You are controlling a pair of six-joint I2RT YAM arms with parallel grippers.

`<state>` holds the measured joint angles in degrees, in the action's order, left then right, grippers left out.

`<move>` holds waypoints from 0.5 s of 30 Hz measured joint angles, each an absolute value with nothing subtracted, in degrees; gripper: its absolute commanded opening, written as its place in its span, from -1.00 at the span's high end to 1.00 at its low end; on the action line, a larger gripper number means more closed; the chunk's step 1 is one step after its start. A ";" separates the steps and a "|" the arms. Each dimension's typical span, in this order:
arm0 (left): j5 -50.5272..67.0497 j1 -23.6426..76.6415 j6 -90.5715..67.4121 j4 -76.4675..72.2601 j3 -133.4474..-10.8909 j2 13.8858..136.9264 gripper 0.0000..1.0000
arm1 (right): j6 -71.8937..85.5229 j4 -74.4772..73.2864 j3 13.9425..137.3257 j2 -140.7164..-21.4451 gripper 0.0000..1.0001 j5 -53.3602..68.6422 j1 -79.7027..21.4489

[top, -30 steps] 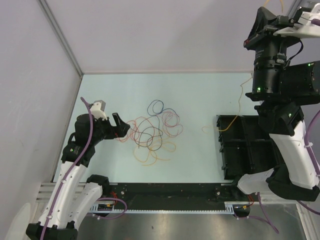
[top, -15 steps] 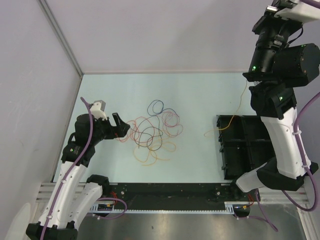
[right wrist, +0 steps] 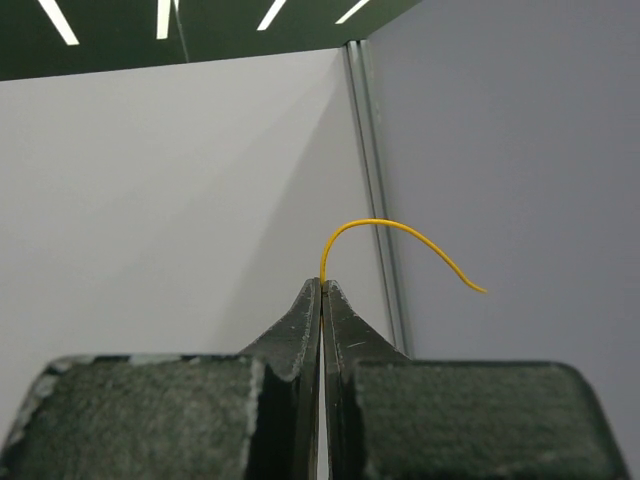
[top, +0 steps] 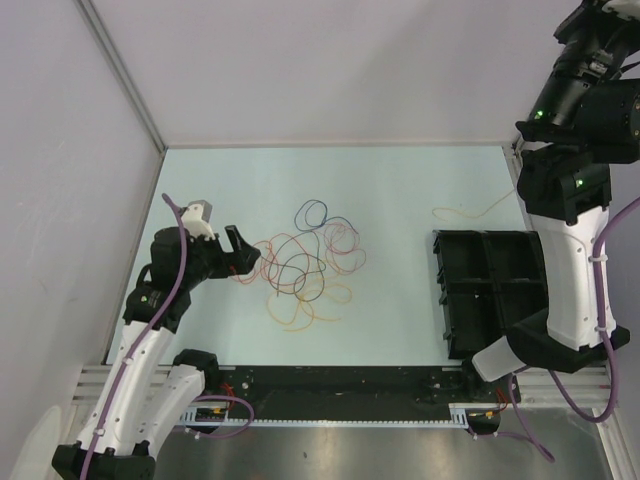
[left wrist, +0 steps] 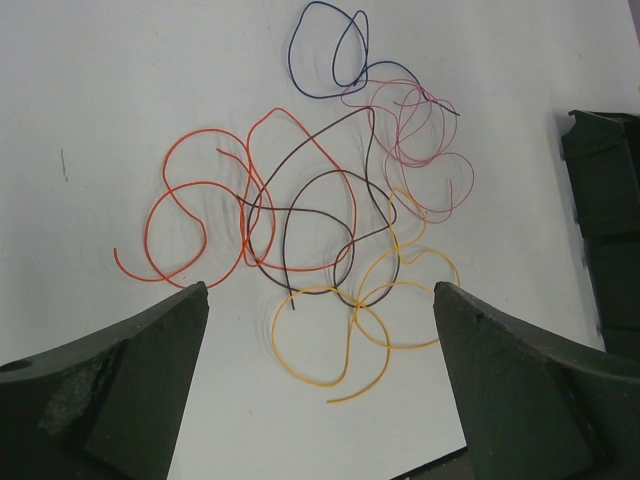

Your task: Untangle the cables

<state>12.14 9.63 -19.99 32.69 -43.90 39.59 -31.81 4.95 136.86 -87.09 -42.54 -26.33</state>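
The cables lie in a loose tangle [top: 305,262] on the middle of the table. In the left wrist view I see an orange-red cable [left wrist: 200,215], a dark cable [left wrist: 300,185], a yellow cable [left wrist: 350,335], a pink cable [left wrist: 440,150] and a blue cable [left wrist: 325,50] looped over each other. My left gripper [top: 240,250] hovers at the tangle's left edge, open and empty [left wrist: 320,400]. My right gripper [right wrist: 322,285] is raised high at the far right and shut on a separate yellow cable [right wrist: 400,232]. That cable's tail [top: 470,213] trails on the table.
A black divided tray [top: 441,290] stands at the right of the table and shows at the right edge of the left wrist view [left wrist: 605,200]. Walls close the table at the back and left. The right arm [top: 570,230] towers over the tray.
My right arm has risen and swung to the right with the yellow cable. The cable's tail has slid off the tray onto the table behind it. The left arm has not moved.
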 measured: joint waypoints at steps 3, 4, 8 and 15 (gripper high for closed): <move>12.14 9.63 -19.97 32.71 -43.90 39.88 -0.99 | -31.46 5.32 134.10 -86.15 1.00 -42.13 -24.12; 12.16 9.63 -19.99 32.71 -43.90 39.97 -0.99 | -31.00 5.26 132.20 -85.43 1.00 -41.98 -23.14; 12.16 9.63 -19.99 32.71 -43.90 40.40 -0.99 | -27.99 5.61 122.76 -81.52 1.00 -40.84 -19.99; 12.14 9.63 -19.99 32.71 -43.90 40.47 -0.99 | -16.05 2.07 104.07 -73.41 1.00 -36.40 -12.23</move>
